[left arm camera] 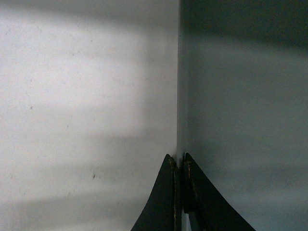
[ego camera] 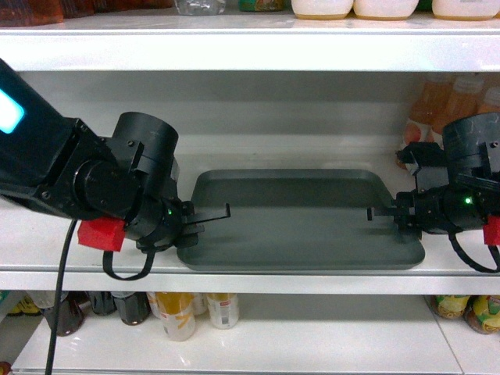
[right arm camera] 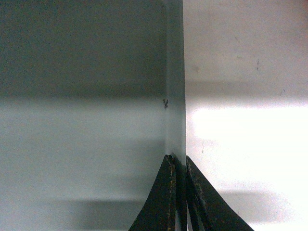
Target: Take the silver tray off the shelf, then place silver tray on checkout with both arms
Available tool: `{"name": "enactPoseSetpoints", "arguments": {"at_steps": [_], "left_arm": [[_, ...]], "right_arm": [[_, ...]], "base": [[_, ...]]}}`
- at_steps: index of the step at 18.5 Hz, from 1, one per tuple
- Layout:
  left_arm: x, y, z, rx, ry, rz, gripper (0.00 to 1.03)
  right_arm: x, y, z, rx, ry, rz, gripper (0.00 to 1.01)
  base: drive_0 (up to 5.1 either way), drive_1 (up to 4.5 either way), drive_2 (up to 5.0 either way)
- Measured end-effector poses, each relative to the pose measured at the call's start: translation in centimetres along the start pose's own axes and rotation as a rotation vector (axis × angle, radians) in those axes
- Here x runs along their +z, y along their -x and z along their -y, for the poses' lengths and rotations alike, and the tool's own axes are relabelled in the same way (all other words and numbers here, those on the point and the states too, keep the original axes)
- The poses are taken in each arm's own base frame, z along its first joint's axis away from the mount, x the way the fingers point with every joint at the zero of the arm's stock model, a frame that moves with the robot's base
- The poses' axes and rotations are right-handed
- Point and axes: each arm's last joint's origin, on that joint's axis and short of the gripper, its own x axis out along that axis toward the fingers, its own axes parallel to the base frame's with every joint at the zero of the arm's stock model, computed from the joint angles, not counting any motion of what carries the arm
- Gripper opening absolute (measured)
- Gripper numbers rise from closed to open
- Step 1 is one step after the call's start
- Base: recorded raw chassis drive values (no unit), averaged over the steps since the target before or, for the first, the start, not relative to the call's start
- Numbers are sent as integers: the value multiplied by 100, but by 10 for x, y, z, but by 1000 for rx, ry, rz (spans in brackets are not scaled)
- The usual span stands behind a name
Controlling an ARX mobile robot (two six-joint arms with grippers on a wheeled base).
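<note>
The flat matte grey-green rectangular tray (ego camera: 301, 223) lies on the glossy white shelf board (ego camera: 234, 262). The left pincer (left arm camera: 178, 166) pinches its left rim; the right pincer (right arm camera: 179, 166) pinches its right rim.

I see a matte grey-green flat rectangular tray (ego camera: 305, 223) on a glossy white metal shelf board (ego camera: 234, 258). My black left arm (ego camera: 86, 176) carries a cyan light strip (ego camera: 11, 111) and a red wrist block (ego camera: 101, 234); small green lights glow on both black wrists.
</note>
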Motion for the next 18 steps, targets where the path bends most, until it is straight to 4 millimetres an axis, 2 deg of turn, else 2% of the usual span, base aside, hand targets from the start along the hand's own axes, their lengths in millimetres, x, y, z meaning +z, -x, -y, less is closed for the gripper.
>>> {"name": "enactPoseSetpoints", "arguments": {"at_steps": [3,5,8,12,16,18], "left_arm": [[-20,21,-4,3,1,29,2],[-40,41,-10,21,4,44,2],[-59,74,-17,19,5,71,2],[-62,131,-20,-4,6,172,2],[-83,173,-24,4,-21,198,2],[-93,200,-26,12,-48,236,2]], "right_arm": [[-15,20,-1,2,-13,6,4],[-29,40,-2,13,-18,7,4],[-45,71,-5,31,-12,26,4],[-52,122,-6,71,-23,112,4],[-67,176,-3,118,-61,148,4],[-77,211,-3,155,-88,188,3]], "base": [[0,0,0],[0,0,0],[0,0,0],[0,0,0],[0,0,0],[0,0,0]]}}
